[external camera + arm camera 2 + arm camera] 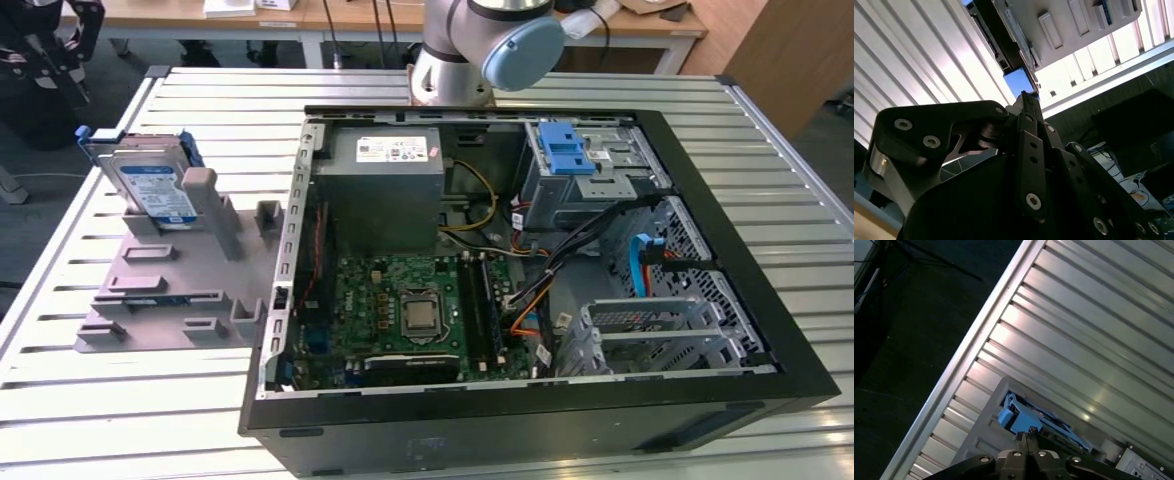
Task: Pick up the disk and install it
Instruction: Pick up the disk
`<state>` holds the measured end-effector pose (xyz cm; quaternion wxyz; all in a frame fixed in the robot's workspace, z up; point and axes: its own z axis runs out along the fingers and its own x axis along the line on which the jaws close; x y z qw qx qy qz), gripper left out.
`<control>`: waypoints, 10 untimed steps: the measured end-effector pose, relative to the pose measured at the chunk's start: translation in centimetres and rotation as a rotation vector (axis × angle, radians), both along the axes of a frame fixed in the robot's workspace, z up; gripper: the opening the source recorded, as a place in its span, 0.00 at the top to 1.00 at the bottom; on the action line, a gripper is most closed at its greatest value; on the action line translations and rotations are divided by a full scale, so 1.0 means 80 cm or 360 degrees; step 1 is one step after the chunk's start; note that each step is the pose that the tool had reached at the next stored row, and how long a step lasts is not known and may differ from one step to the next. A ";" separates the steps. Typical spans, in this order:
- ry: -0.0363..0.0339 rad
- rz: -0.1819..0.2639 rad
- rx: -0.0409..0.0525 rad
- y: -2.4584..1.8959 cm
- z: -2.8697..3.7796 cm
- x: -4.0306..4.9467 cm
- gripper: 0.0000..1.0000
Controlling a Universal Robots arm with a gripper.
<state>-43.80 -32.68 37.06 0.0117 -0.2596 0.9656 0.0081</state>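
Silver, blue-framed disk point(151, 185) is noted standing on edge in a grey slotted holder point(160, 300) on the ribbed metal counter point(80, 400), at the exterior view's left, apart from the open computer case point(534, 400). In the first wrist view the pincer point(1026, 436) is seen clenched on nothing, aimed at the disk's blue end with no contact. Risk as judged: a clenched pincer brought down could strike the disk's upper edge and tip or wedge it in its slot; an off-centre grip could let it twist. Counted: one disk, one holder, one case, one arm point(487, 45), one pincer.
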 end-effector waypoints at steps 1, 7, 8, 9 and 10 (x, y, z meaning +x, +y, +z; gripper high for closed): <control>0.0000 0.0021 0.0000 0.0000 -0.0001 0.000 0.89; 0.0000 0.0146 0.0000 0.0000 -0.0007 0.000 0.89; 0.0000 0.0167 0.0000 0.0000 -0.0008 0.000 0.89; 0.0000 0.0190 0.0000 0.0000 -0.0010 0.000 0.89; 0.0000 0.0214 0.0000 0.0000 -0.0011 0.000 0.89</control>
